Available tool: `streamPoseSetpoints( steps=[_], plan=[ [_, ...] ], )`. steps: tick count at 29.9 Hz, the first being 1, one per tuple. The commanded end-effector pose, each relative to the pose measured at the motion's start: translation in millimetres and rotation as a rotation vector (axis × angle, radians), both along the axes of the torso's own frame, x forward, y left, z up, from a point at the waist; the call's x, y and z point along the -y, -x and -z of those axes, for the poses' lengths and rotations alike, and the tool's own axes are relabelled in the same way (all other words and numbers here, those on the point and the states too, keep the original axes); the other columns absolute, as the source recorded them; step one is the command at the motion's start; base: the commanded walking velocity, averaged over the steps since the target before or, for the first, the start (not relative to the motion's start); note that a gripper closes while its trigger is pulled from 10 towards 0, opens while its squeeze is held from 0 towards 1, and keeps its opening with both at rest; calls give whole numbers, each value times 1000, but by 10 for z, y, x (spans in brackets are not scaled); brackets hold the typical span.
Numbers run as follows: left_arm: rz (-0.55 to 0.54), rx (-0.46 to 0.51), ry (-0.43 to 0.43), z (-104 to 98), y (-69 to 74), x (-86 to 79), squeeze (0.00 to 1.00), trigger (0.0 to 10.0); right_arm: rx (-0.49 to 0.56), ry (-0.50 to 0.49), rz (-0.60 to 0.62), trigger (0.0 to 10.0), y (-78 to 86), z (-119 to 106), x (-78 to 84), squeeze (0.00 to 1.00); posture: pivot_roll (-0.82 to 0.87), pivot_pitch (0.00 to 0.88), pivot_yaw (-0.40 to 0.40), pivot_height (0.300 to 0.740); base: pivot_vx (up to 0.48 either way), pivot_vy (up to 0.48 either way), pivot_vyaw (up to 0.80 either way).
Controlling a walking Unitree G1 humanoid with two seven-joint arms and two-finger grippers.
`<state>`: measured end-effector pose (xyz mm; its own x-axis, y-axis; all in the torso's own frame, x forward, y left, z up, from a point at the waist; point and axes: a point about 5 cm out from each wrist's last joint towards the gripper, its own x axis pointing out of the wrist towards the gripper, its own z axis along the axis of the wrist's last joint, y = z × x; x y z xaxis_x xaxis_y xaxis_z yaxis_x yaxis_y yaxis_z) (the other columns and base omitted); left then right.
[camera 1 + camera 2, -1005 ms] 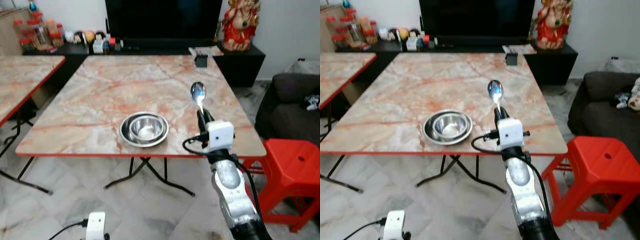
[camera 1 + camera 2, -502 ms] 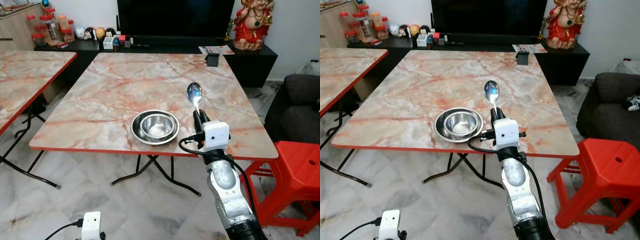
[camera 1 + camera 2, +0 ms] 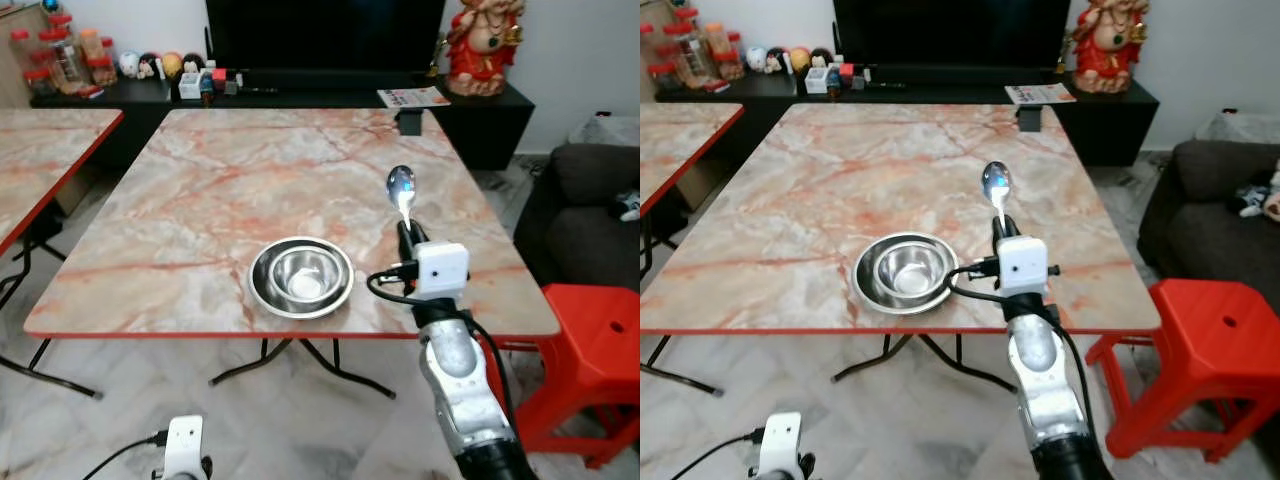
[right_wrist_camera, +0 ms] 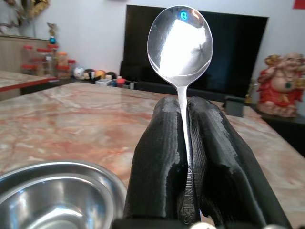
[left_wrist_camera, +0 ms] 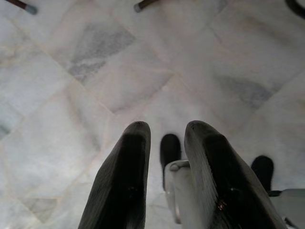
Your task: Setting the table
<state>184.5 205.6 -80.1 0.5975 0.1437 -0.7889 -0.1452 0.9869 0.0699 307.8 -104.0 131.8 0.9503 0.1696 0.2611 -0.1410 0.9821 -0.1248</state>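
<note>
Bench [image 3: 200, 200] of pink-veined marble with a red edge spread out ahead of both sets of fingers, and a second one like it [image 3: 40, 160] stood off to the left. Beyond the far edge ran a dark cabinet carrying a black television [image 3: 320, 35] and a red-and-gold statue [image 3: 483, 45]. A red plastic stool [image 3: 590, 360] stood to the right of the right fingers [image 3: 408, 236]. Those fingers were raised over the near right part of the bench, closed on the handle of a steel spoon [image 4: 180, 40] that stood upright, bowl uppermost. A steel bowl [image 3: 300, 277] sat on the bench just left of them. The left fingers [image 5: 164, 157] hung low over the pale floor tiles, slightly parted and holding nothing.
</note>
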Motion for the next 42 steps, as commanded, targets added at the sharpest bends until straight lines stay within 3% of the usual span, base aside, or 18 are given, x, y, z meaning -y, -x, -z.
streamPoseSetpoints(
  steps=[1, 15, 42],
  plan=[
    [1, -1, 0, 0, -8, 18, 0, 10000, 10, 3, 23, 10000, -18, -29, 78, 0, -51, 0, -9, 740, 0, 0, 0],
    [5, 3, -4, -7, -18, 6, 0, 10000, 8, 3, 26, 10000, -11, -19, 70, 0, -52, 0, -3, 740, 34, 0, 0],
    [0, 9, 3, -9, -22, 14, 0, 10000, 4, -5, 28, 10000, -12, -9, 79, 0, -50, 0, -6, 740, 313, 0, -44]
  ],
)
